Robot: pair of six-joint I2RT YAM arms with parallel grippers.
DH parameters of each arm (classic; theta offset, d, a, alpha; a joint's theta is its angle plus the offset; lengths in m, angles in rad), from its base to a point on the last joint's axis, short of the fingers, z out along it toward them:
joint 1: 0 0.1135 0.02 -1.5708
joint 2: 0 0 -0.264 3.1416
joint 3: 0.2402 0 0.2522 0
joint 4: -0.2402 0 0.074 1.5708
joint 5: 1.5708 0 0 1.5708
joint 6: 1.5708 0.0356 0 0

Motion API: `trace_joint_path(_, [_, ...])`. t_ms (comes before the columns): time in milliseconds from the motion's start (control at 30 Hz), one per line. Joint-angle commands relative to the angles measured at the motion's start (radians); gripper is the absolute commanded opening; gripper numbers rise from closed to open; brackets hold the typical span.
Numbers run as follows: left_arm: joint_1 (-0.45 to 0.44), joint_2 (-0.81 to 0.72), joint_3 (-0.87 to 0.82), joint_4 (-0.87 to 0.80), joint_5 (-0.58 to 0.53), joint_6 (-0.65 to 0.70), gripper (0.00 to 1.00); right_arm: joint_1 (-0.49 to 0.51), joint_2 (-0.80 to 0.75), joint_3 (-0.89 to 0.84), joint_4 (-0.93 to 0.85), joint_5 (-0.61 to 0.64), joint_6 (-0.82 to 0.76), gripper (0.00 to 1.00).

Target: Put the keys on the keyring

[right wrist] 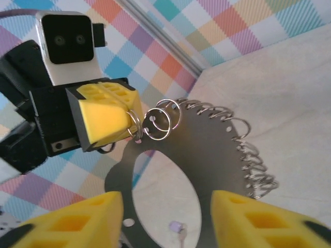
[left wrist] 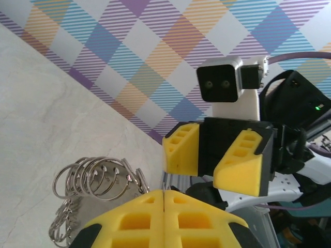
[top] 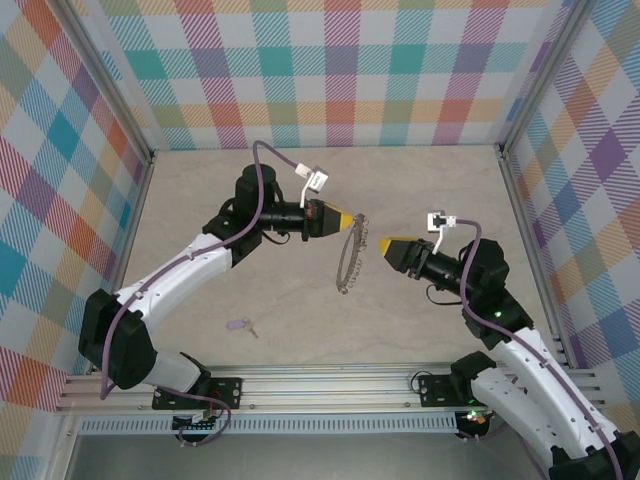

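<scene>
Not yet on the ring: tiny lilac-headed key [top: 240, 326], lying on the pale table [top: 420, 190] at the near left, well apart from both grippers. Further in, at mid-table, keyring [top: 350, 258] hanging edge-on in the air, a flat metal hoop fringed with small split rings, pinched at its top by the left gripper [top: 349, 219], yellow fingers pressed together on it. Just right of the hoop, right gripper [top: 384, 246], fingers apart, nothing between them. Done, by the look of it: hoop raised and presented. Left to do: fetching the key and threading it on.
</scene>
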Motion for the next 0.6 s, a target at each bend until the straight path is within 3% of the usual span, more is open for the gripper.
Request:
trace_joint_path(0, [0.010, -0.013, 0.056, 0.008, 0.088, 0.029, 0.00, -0.005, 0.027, -0.013, 0.164, -0.100, 0.024, 0.39])
trace_joint_path(200, [0.009, 0.004, 0.069, 0.009, 0.105, 0.026, 0.00, -0.005, 0.116, -0.023, 0.340, -0.143, 0.109, 0.41])
trace_joint_path(567, [0.008, 0.024, 0.069, 0.053, 0.105, -0.006, 0.00, -0.005, 0.195, 0.024, 0.412, -0.177, 0.141, 0.40])
